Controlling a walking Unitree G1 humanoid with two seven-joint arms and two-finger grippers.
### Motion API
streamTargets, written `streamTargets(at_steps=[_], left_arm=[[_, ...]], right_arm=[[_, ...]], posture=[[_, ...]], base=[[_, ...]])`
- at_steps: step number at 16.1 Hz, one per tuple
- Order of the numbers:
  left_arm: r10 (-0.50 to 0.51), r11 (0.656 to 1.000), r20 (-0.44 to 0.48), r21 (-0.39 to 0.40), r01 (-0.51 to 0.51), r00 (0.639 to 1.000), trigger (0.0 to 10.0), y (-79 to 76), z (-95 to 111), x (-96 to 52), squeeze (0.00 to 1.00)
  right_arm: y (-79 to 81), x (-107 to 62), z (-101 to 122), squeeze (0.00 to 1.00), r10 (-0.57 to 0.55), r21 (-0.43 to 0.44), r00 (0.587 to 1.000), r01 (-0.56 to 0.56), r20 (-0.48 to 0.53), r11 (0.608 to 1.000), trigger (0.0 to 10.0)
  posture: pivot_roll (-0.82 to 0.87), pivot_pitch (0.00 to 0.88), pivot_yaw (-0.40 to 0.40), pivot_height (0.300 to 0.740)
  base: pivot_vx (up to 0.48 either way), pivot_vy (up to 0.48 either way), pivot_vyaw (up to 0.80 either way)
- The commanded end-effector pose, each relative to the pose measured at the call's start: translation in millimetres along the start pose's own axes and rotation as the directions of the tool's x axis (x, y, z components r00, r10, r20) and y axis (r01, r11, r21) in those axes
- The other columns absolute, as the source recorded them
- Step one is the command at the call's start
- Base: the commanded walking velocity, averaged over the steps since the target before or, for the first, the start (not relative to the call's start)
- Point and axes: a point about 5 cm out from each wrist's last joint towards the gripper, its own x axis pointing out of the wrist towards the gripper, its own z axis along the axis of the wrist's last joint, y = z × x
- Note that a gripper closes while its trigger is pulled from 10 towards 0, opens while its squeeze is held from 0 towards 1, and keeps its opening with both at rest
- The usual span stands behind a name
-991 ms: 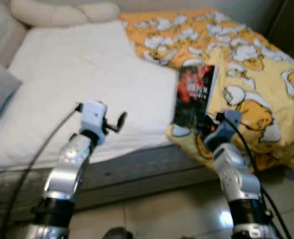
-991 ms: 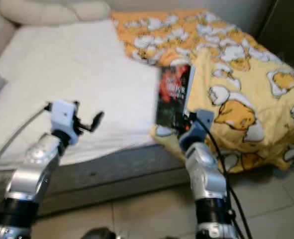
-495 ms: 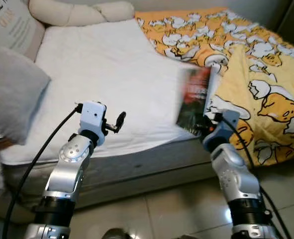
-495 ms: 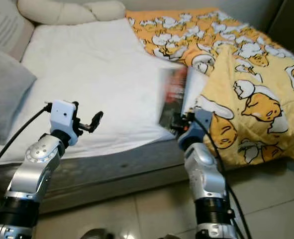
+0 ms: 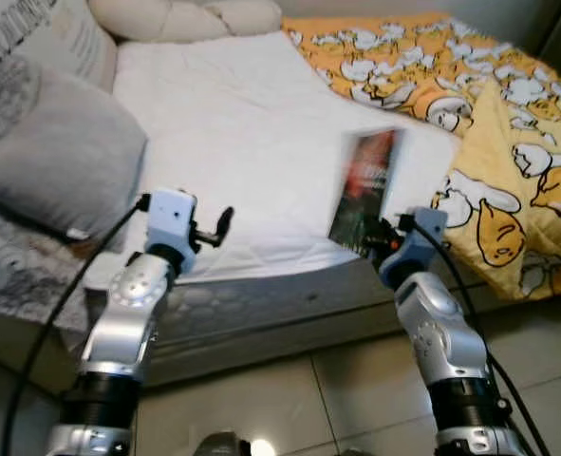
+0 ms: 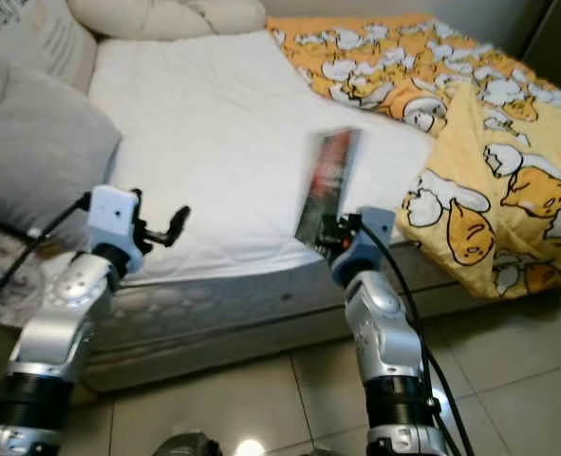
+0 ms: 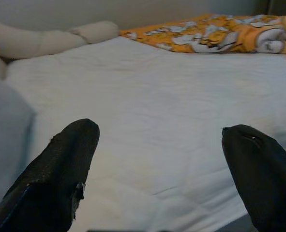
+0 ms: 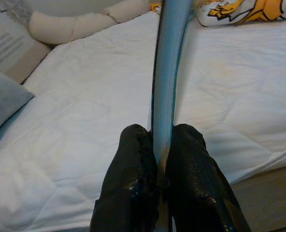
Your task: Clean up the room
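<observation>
My right gripper [image 5: 386, 238] is shut on the lower edge of a dark book [image 5: 364, 194] with a red and black cover, held upright over the front edge of the bed. The right wrist view shows the book [image 8: 168, 63] edge-on, pinched between the two black fingers [image 8: 133, 183]. My left gripper [image 5: 221, 224] is open with nothing in it, raised before the bed's front edge above the white sheet [image 5: 233, 133]. In the left wrist view its fingertips [image 7: 60, 169] stand wide apart over the sheet [image 7: 152, 111].
A grey pillow [image 5: 66, 157] and a printed cushion [image 5: 57, 38] lie at the bed's left. A cream bolster [image 5: 180, 14] lies at the head. A yellow and orange duvet [image 5: 489, 123] with egg figures covers the right side. Tiled floor [image 5: 289, 399] lies below.
The camera has swung left: the pillows have come into view and the duvet has slid to the right. The book stays in my right gripper, and the left gripper remains open.
</observation>
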Motion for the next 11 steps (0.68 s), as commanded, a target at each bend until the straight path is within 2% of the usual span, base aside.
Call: streamTargets(at_steps=[1, 5, 9, 11], left_arm=[[0.000, 1.000, 0.021, 0.003, 0.000, 1.000, 10.0, -2.1, 5.5, 3.3, 0.00], [0.005, 1.000, 0.037, -0.020, -0.005, 0.999, 10.0, -0.8, 7.7, 3.0, 0.00], [0.009, 1.000, 0.041, -0.025, -0.008, 0.999, 10.0, -1.0, 8.2, 3.0, 0.00], [0.011, 1.000, 0.043, -0.025, -0.010, 0.999, 10.0, -1.4, 8.6, 3.2, 0.00]], right_arm=[[2.9, 2.7, 12.2, 0.00, 0.014, -0.012, 0.999, -0.014, 0.048, 1.000, 10.0], [7.8, 3.2, 10.9, 0.00, 0.030, -0.010, 0.998, -0.030, 0.048, 1.000, 10.0], [8.0, 3.2, 10.0, 0.00, 0.053, -0.041, 0.998, -0.052, 0.035, 0.998, 10.0], [9.4, 3.5, 8.1, 0.00, 0.060, -0.058, 0.998, -0.059, 0.024, 0.997, 10.0]], posture=[[0.04, 0.000, -0.011, 0.740], [0.05, 0.000, -0.017, 0.740], [0.05, 0.000, -0.019, 0.740], [0.05, 0.000, -0.023, 0.740]], base=[[0.000, 0.000, 0.00], [0.000, 0.000, 0.00], [0.266, 0.000, 0.00], [0.285, 0.000, 0.80]])
